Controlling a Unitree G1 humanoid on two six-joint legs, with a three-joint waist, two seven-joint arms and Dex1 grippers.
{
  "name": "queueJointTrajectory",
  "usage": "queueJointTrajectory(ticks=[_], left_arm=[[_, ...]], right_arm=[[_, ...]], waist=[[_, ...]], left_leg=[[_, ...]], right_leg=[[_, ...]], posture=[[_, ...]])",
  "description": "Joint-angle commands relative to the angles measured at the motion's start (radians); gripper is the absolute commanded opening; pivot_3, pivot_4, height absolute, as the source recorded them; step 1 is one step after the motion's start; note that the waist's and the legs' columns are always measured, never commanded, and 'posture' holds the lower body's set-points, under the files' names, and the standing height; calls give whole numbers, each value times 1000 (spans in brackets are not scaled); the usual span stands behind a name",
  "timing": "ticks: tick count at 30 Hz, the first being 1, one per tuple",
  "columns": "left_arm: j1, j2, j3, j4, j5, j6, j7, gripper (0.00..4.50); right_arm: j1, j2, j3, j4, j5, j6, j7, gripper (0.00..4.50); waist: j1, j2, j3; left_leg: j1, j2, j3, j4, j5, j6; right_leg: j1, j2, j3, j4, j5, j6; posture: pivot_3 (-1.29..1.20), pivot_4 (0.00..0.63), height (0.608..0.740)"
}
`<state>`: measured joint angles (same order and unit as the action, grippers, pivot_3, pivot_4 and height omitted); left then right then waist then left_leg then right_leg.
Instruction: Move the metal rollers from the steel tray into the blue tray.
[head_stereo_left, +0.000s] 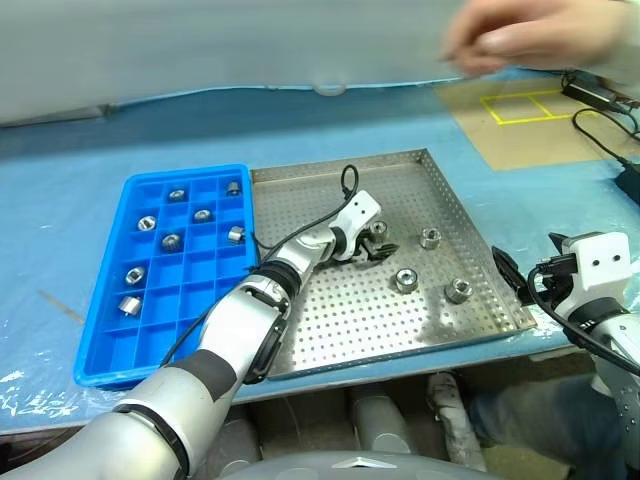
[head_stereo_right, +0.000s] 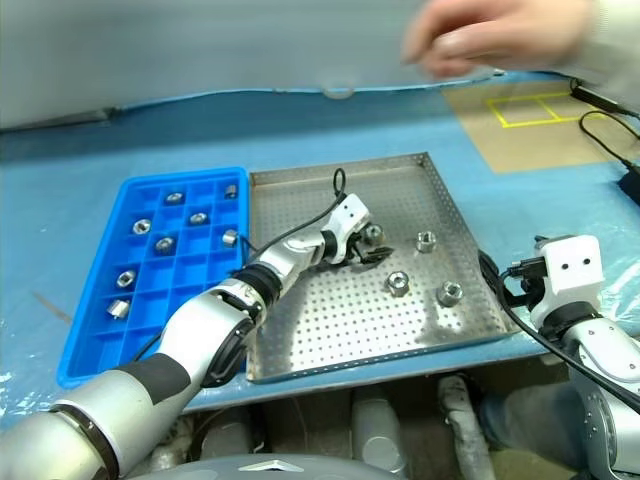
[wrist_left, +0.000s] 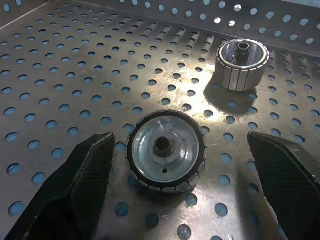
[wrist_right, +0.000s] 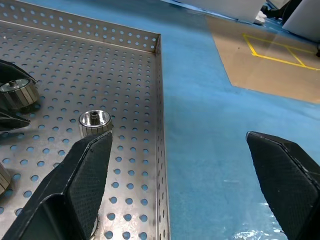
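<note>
Now left hand (head_stereo_left: 378, 243) spread wide, low over steel tray (head_stereo_left: 330, 330), straddling roller (wrist_left: 166, 150); right hand (wrist_right: 180, 185) released.

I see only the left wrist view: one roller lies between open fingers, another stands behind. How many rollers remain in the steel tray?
Observer: Four metal rollers remain in the steel tray; the left gripper is at one, and three lie apart.
Operator: How full is the blue tray?
Observer: The blue tray holds eight rollers, for example; many compartments are free.
Operator: Where is the other arm?
Observer: The right gripper is open, over the steel tray's right rim, holding nothing.
Operator: Anything else nearby?
Observer: A person's hand is above the table's far side.
</note>
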<state>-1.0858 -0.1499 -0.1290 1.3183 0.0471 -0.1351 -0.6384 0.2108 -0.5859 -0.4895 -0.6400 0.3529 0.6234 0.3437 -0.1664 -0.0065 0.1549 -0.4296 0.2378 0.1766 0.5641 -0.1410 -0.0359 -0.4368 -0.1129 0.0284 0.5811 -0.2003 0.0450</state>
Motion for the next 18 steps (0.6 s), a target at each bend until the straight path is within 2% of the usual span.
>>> queueJointTrajectory(ticks=[1, 4, 5, 7, 12, 13, 18], left_arm=[[-17, -123, 12, -11, 0, -10, 5, 4466], [-19, -122, 16, -10, 0, -7, 9, 4466], [-20, -121, 17, -10, 0, -7, 10, 4075], [-22, -119, 23, -9, -2, -4, 18, 3582], [-24, -112, 33, -9, -2, -1, 42, 1833], [-24, -110, 33, -8, 0, -1, 45, 1703], [-19, -104, 32, -10, 4, -3, 41, 1716]], right_arm=[[-4, 1, -18, -49, -3, 6, -13, 4500], [-7, 1, -17, -50, -5, 9, -15, 4500], [-8, 0, -15, -49, -5, 9, -16, 4500], [-9, -2, -10, -43, -10, 5, -16, 4500], [-22, -9, 5, -16, -19, -12, -11, 4500], [-25, -9, 8, -10, -22, -17, -8, 4500], [-37, -7, 27, 23, -40, -48, 2, 4500]], waist=[[-10, 0, 0], [-21, 0, 0], [-24, 0, 0], [-31, 0, 0], [-43, 0, 0], [-43, 0, 0], [-44, 0, 0]], left_leg=[[-1, 0, 0, 0, 0, 0], [-2, 0, 0, 2, -1, 1], [-2, 0, 0, 2, -1, 2], [-3, 0, 0, 3, -1, 2], [-6, -2, 0, 8, -3, 5], [-6, -3, 0, 8, -3, 5], [-7, -9, 0, 9, -5, 8]], right_leg=[[0, 0, 0, 0, 0, -1], [0, -1, -1, 0, 3, -5], [0, -1, -1, 0, 3, -5], [0, -1, -1, 0, 3, -4], [0, -4, -2, 0, 3, -5], [-1, -5, -2, 0, 3, -5], [0, -12, -2, 0, 4, -4]], posture=[[-712, 150, 740], [-711, 150, 740], [-711, 150, 740], [-705, 150, 740], [-693, 150, 740], [-691, 150, 740], [-677, 150, 740]])
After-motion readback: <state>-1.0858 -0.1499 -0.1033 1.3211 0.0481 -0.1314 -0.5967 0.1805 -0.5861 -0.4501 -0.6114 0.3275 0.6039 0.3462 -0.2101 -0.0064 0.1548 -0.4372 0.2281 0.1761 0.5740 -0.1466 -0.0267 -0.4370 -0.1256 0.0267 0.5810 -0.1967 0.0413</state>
